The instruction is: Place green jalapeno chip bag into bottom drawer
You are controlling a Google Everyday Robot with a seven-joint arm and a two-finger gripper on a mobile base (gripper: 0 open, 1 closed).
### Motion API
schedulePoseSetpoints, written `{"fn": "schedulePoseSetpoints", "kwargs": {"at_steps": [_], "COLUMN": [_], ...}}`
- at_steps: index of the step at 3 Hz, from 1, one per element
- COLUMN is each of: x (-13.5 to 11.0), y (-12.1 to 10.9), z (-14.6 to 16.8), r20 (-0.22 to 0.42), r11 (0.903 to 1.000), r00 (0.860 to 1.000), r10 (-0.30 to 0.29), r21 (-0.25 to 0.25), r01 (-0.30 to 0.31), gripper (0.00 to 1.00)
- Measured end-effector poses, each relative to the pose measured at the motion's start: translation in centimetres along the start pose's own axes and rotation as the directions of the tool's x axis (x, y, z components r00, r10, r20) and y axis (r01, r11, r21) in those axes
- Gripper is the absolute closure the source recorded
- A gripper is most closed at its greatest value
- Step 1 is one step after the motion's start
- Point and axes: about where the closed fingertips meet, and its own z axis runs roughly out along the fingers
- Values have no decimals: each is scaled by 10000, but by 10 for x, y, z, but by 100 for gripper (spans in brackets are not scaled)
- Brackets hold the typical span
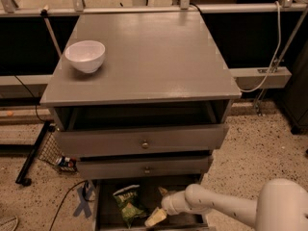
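Observation:
The green jalapeno chip bag lies in the bottom drawer, on the left side of its dark tray. The drawer is pulled out below the two knobbed drawers. My gripper is low inside the drawer, just right of the bag. Its fingers are spread, one pale fingertip near the bag's lower right corner and the other further back. The gripper is open and holds nothing. My white arm reaches in from the lower right.
A white bowl stands on the cabinet top at the left. The top drawer is slightly pulled out, and the middle drawer sits below it. Cables and a blue tape cross lie on the floor to the left.

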Motion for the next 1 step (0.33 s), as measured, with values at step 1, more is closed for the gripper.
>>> {"fn": "schedulePoseSetpoints", "kwargs": {"at_steps": [1], "x": [14], "y": [-9], "z": [-34], "r20": [139], "r11": [9960], "r00": [9992], "r10": [363], "r21": [814], "r01": [-373], "gripper": [0]}}
